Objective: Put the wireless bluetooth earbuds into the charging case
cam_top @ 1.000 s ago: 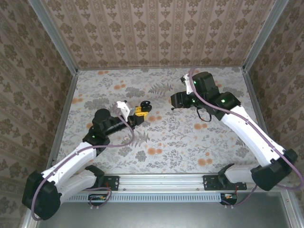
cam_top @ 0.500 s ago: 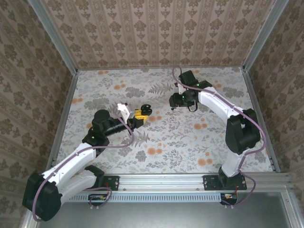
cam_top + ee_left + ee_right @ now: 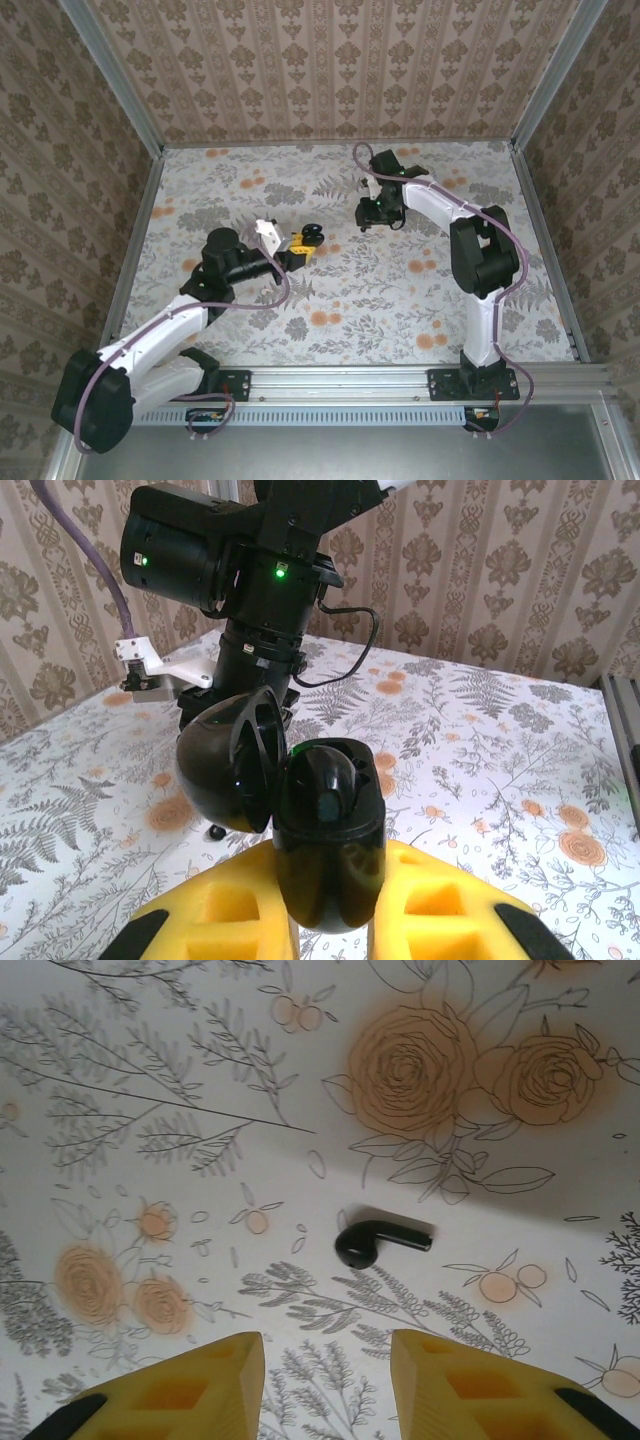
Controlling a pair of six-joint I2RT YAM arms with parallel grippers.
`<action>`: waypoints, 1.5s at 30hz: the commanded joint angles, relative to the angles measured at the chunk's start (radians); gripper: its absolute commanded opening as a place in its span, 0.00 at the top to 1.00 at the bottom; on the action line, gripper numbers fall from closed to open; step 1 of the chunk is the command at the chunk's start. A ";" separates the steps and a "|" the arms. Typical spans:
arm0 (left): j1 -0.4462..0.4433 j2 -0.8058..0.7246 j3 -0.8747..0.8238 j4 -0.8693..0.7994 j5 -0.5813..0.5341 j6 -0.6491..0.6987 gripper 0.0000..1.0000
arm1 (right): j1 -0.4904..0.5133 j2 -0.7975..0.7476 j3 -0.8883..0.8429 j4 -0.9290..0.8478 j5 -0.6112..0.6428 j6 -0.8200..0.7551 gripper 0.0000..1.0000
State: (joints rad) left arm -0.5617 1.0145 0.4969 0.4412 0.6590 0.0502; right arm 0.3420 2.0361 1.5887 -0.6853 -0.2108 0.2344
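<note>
the left claw (image 3: 327,912) is closed tight on a small glossy black charging case (image 3: 330,850), its yellow padded fingers (image 3: 215,920) pressing the case's lower body from both sides. the case stands upright in the grip and clear of the flower-printed white surface (image 3: 360,290). its rounded hinged lid (image 3: 225,775) is swung open and leans off to the left of the case body in the left wrist view. the hollow at the top of the case is dark, and what lies inside it cannot be told.

from above, the case (image 3: 312,235) sits a little left of the surface's middle. the right claw (image 3: 368,217) hangs to the right of the case and slightly farther back, well apart from it, pointing down at the surface. the black housing of the right arm (image 3: 250,570) rises directly behind the case in the left wrist view.

the right claw (image 3: 325,1375) is partly open, its two yellow fingers (image 3: 200,1380) set apart with nothing between them. a tiny black wireless earbud with a short stem (image 3: 382,1240) lies flat on the surface just beyond those fingertips, touching neither finger, its bud end to the left and its stem to the right. this earbud is well away from the case, on the case's right side. patterned brown wallpaper panels (image 3: 330,70) close in the surface behind the case and on both sides.
</note>
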 commanded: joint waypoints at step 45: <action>0.002 -0.023 0.005 0.022 0.026 -0.016 1.00 | -0.011 0.038 -0.110 -0.118 -0.110 0.058 0.70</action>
State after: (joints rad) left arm -0.5613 1.0210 0.4976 0.4553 0.6697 0.0479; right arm 0.3279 2.1223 1.5501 -0.7471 -0.2554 0.2214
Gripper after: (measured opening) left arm 0.159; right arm 0.296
